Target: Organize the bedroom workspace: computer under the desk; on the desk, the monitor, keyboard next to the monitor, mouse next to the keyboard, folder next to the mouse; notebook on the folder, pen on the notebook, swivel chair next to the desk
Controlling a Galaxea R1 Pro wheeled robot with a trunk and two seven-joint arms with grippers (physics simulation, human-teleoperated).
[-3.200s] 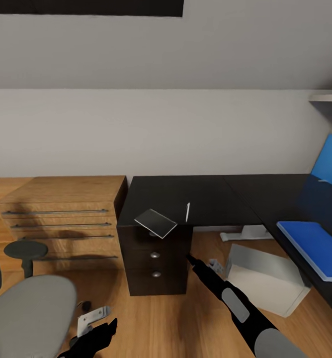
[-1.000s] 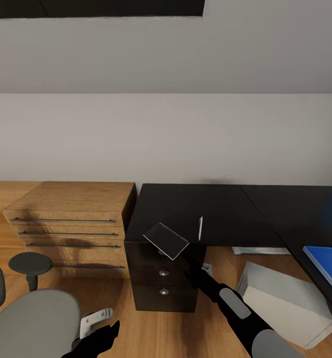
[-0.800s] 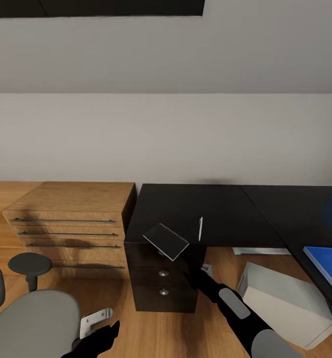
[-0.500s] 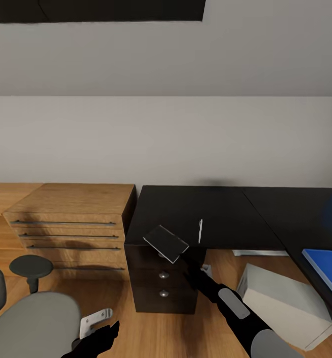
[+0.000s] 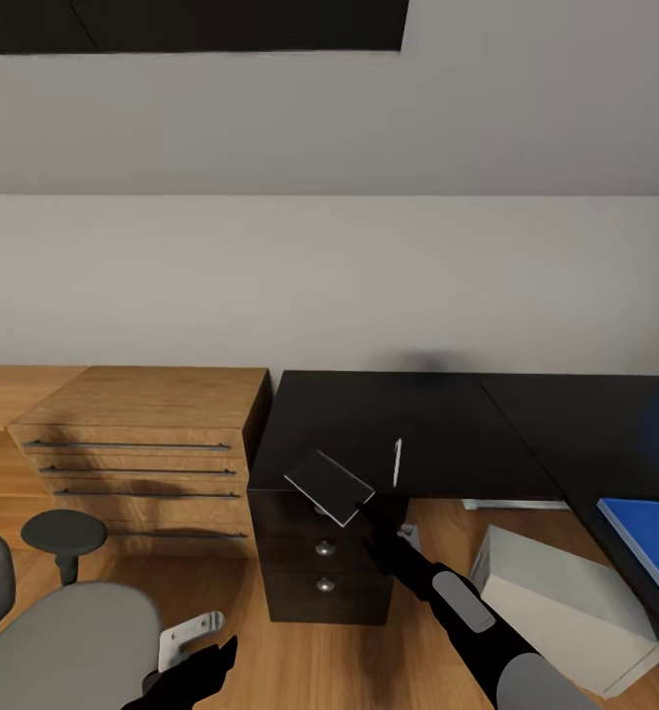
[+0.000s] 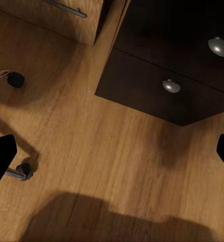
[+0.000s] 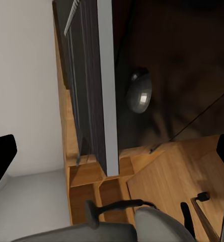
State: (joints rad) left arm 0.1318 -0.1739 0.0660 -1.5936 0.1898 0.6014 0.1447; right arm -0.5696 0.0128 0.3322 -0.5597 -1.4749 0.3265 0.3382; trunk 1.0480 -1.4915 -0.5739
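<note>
Notebook at open right gripper [image 5: 367, 513], without legible markings.

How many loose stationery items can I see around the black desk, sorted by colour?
Grey: 1, the notebook
White: 1, the pen
Blue: 1, the folder
Total: 3

The right arm is stretched forward and up, and its gripper [image 5: 361, 506] is open at the notebook [image 5: 329, 486], which is not yet held. The left gripper [image 5: 193, 673] is kept low near the body, and its fingers [image 6: 1, 160] are seen spread wide apart, with nothing held between them.
</note>
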